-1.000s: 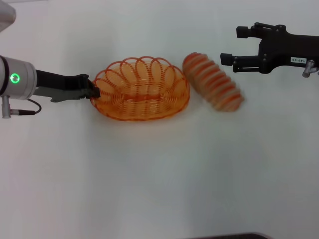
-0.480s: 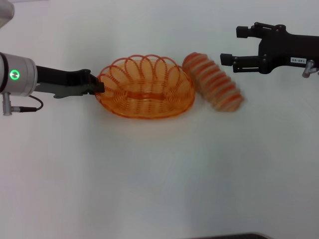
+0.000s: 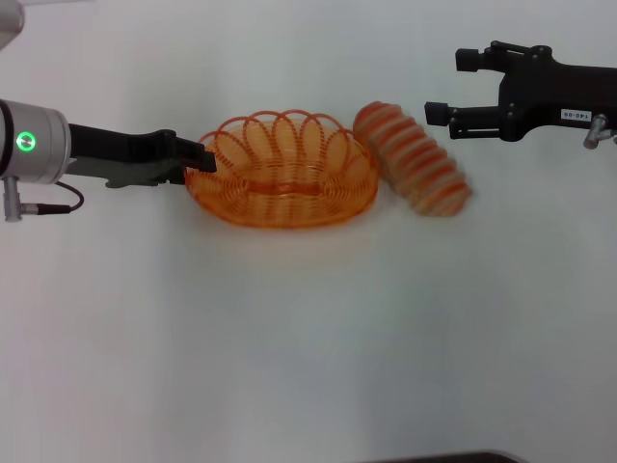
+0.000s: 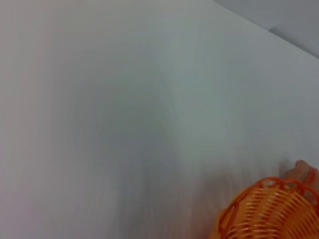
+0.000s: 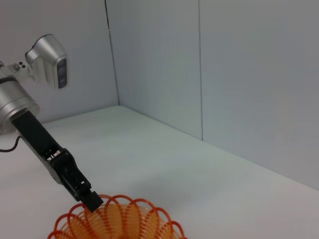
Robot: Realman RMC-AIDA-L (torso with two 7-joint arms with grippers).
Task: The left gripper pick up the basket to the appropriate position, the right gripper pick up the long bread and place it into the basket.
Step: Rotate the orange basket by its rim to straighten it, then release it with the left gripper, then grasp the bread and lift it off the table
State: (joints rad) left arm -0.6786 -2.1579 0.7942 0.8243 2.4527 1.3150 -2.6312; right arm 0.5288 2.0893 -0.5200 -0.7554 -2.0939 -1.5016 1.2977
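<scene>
The orange wire basket (image 3: 286, 172) sits at the table's middle; it also shows in the left wrist view (image 4: 269, 211) and the right wrist view (image 5: 117, 221). My left gripper (image 3: 201, 159) is opening at the basket's left rim; it shows in the right wrist view (image 5: 89, 199) too. The striped long bread (image 3: 413, 159) lies on the table just right of the basket, touching or nearly touching its rim. My right gripper (image 3: 445, 89) is open and empty, hovering above and to the right of the bread.
The white table (image 3: 308, 328) is bare toward the front. Grey wall panels (image 5: 224, 74) stand behind the table.
My left gripper has carried the basket a little to the right and farther back, closer to the bread. The right gripper and the bread have not moved.
</scene>
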